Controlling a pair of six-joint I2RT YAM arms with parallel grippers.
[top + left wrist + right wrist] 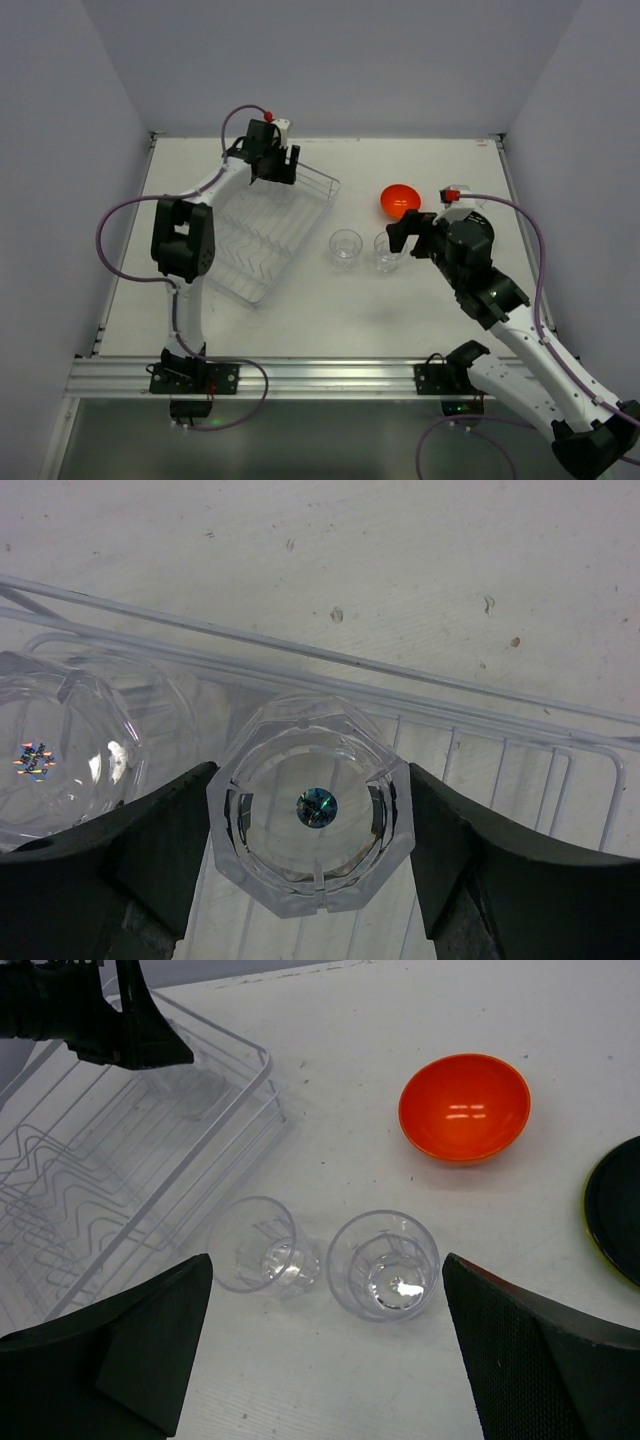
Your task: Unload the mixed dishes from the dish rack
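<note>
left gripper: nearest the left wrist view, dark fingers on either side of a clear tumbler
left jaws: wide, set around the tumbler; pads are at or near its two opposite walls. Whether gripped yet, and how firm, cannot tell
tumbler location: inside the dish rack, at its far end, under the left wrist
tumbler axis: upside down, mouth down, running straight up toward the wrist; jaws straddle it side to side
key relation: tumbler sits dead centre between the jaws, so the lift needs to go straight up along that axis to get over the rack's rim wire
neighbour: second tumbler in the rack just beside it on the left, close to the left finger; possible knock on the way up
right gripper: jaws fully spread, holding nothing, hovering over the worktop
already out: two tumblers side by side on the worktop, orange bowl beyond them, plate at the right edge
nearer arm: left, by far; right is well apart from the rack
progress: two tumblers left in the rack
</note>
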